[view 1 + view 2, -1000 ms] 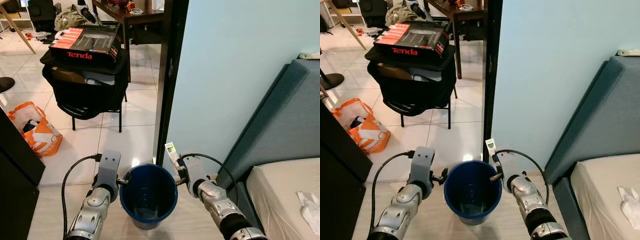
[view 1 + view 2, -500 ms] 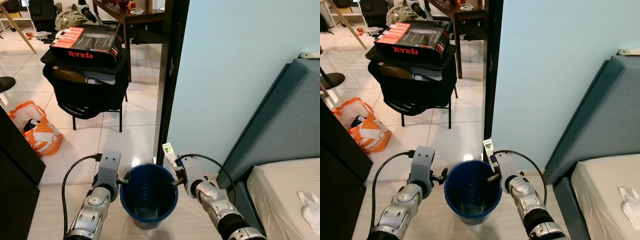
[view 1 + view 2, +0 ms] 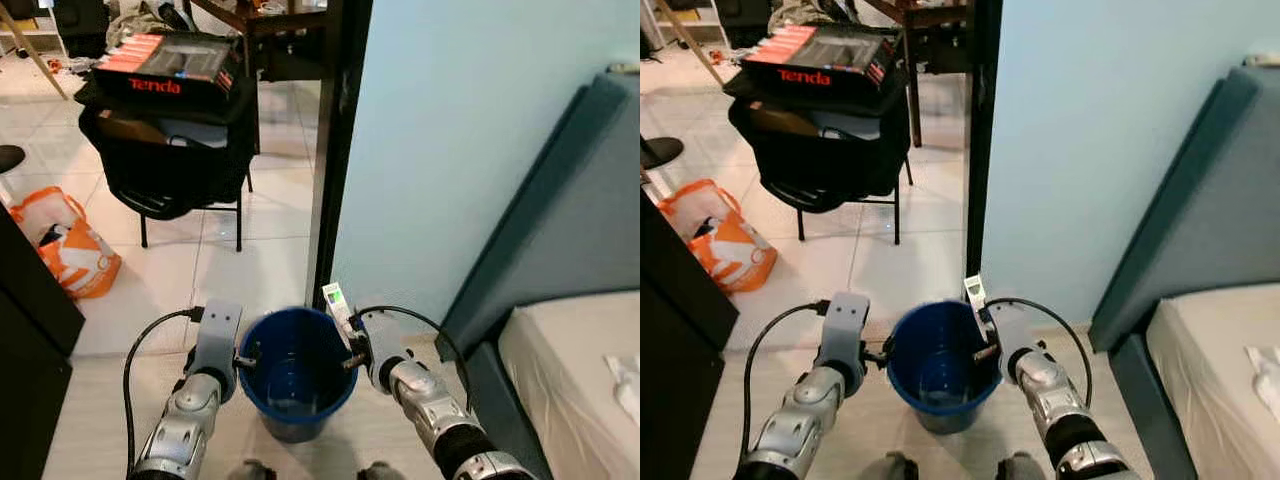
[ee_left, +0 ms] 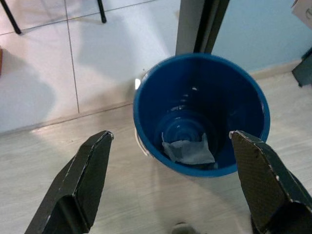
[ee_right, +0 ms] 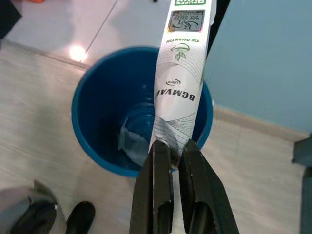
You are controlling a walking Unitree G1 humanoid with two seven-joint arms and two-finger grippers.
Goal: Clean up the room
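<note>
The right hand (image 5: 171, 146) has its fingers pinched tight on the lower end of a white printed packet (image 5: 181, 73), which stands up from it by the right rim of the blue bucket (image 3: 290, 365). The left hand (image 4: 170, 161) is spread wide, holding nothing, with the bucket sitting on the floor beside its fingers. A crumpled tissue (image 4: 189, 150) lies at the bucket's bottom.
</note>
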